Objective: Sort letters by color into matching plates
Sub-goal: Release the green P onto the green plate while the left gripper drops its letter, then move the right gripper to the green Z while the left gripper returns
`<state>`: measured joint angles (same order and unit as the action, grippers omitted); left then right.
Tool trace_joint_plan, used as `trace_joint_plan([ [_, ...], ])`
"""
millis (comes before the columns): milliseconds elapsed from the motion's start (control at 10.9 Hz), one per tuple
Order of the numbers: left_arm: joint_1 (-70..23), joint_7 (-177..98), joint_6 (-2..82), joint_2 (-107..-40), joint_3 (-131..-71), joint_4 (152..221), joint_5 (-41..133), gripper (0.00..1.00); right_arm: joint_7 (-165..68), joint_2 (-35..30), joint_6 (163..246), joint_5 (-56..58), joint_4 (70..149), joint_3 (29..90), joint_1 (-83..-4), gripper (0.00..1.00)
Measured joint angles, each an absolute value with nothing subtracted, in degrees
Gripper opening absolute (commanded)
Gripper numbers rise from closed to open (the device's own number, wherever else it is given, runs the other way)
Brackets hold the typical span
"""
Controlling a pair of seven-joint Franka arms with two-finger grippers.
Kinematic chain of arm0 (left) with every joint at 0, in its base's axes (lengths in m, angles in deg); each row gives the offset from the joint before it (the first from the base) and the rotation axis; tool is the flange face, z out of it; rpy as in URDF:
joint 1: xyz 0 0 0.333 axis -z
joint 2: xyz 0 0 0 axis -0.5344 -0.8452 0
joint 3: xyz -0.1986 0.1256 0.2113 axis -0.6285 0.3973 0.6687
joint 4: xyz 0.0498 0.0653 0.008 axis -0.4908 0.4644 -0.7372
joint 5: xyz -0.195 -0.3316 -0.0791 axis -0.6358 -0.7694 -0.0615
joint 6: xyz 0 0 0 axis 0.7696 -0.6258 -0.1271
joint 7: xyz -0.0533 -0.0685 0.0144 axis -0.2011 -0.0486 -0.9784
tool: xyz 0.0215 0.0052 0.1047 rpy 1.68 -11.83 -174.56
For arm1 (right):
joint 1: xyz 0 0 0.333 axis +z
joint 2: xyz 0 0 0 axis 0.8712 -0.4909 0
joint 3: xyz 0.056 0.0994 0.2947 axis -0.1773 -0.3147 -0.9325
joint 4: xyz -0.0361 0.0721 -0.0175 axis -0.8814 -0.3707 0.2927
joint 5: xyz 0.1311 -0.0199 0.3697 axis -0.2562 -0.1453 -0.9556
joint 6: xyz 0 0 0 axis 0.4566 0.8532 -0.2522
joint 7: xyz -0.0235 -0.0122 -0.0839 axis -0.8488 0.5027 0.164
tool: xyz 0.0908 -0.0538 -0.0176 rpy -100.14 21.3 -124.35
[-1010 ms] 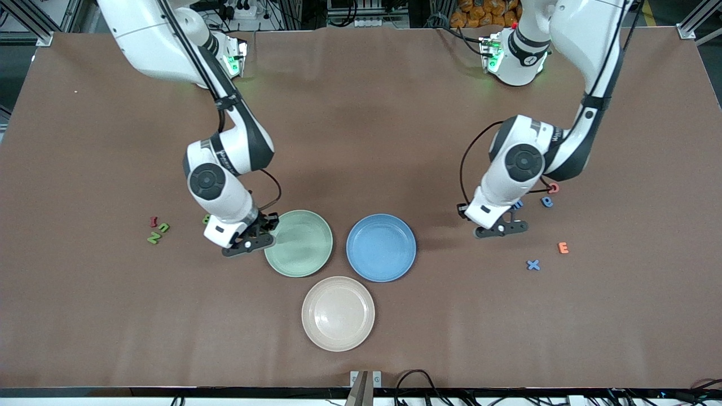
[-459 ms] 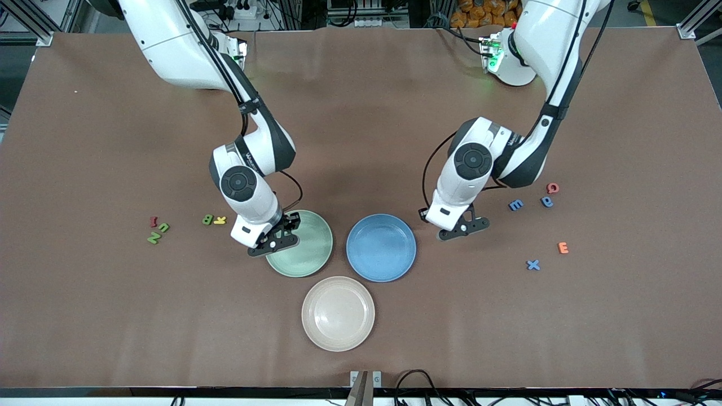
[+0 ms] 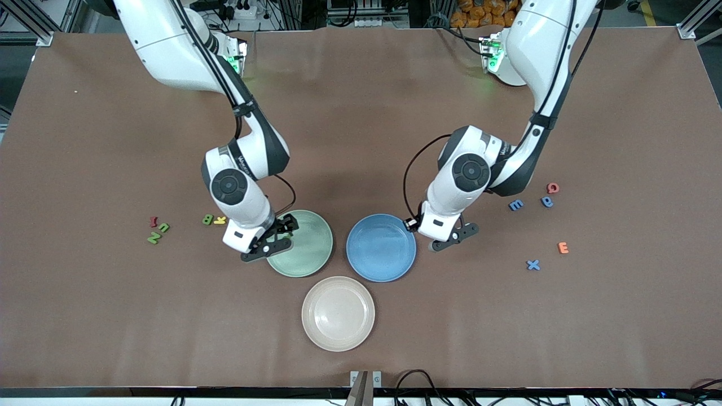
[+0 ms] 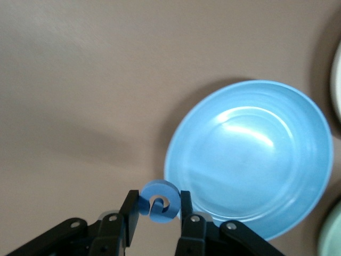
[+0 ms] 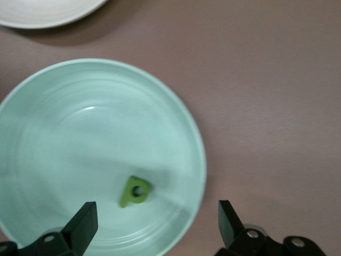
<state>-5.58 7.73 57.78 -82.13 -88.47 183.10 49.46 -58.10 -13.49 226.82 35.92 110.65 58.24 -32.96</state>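
Right gripper (image 5: 154, 224): over the green plate (image 5: 32, 133), at its edge toward the right arm's end; fingers (image 5: 80, 224) stood wide apart, empty.
Green P (image 5: 134, 191): lay flat in the green plate, between the spread fingers and apart from both.
Left gripper (image 4: 157, 213): over the table (image 3: 361, 113) just beside the blue plate (image 4: 298, 160); fingers clamped on a rounded blue letter (image 4: 158, 200).
Blue letter: gripped by both sides, clear of the plate's rim.

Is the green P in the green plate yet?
Yes. The green P lies flat inside the green plate, clear of the right gripper, whose jaws stand open.
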Motion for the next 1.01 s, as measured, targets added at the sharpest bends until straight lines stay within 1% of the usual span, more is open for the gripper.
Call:
trace_joint_plan([
  [367, -2.5, 16.8, 57.8, -84.8, -88.6, 178.7, 49.1, 0.0, -42.5, -13.4, 226.8, 35.9, 110.4, 58.9, -40.0, 1.0],
  [459, -2.2, 18.6, 57.8, -84.9, -88.6, 178.1, 49.0, 0.06, -41.5, -13.2, 226.4, 35.9, 110.4, 58.9, -41.4, 1.0],
  [551, -1.9, 20.1, 57.8, -84.9, -88.7, 177.6, 49.0, 0.83, -41.4, -13.1, 225.4, 35.9, 110.4, 59.5, -42.3, 1.0],
  [643, -1.5, 21.4, 57.7, -85.0, -88.7, 177.3, 49.0, 1.0, -41.4, -13.0, 224.2, 35.9, 110.4, 60.9, -42.8, 1.0],
  [827, -0.8, 22.0, 57.7, -85.5, -88.6, 177.0, 49.0, 1.0, -41.4, -12.6, 222.5, 35.9, 110.4, 64.8, -43.8, 1.0],
  [1010, -0.8, 21.9, 57.7, -85.7, -88.5, 176.9, 49.1, 1.0, -44.0, -11.8, 222.2, 35.8, 110.4, 65.9, -46.9, 1.0],
])
